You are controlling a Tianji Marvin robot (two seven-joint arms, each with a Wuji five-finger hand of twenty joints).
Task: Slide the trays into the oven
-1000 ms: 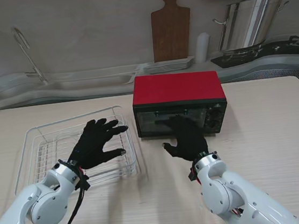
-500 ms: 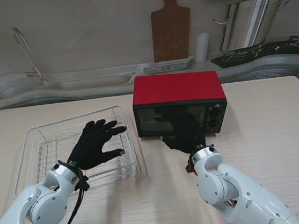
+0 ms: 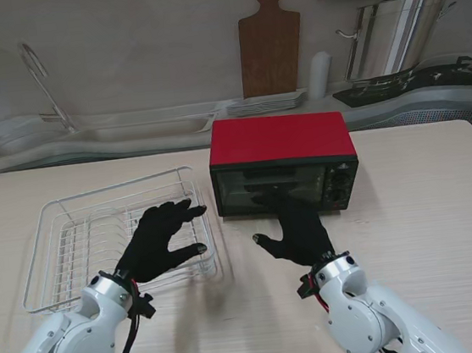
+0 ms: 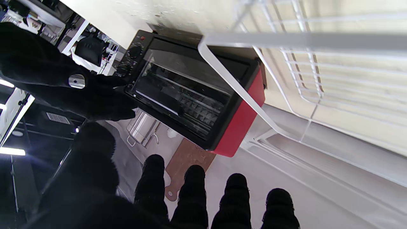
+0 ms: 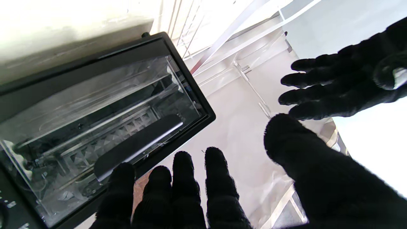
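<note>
Currently the oven [image 3: 283,165] stands shut at mid-bench. Both hands are empty, fingers spread: right hand [image 3: 297,229] before the door handle [image 5: 138,147], left hand [image 3: 161,239] over the wire rack [image 3: 64,239]. Hook the handle squarely; pull evenly.

Both arms are reaching up from the near corners; the left hand [image 3: 162,240] is hovering palm down with fingers spread, pointing toward two o'clock; the right hand [image 3: 297,229] is hovering palm down, fingers together toward twelve, thumb toward nine.
</note>
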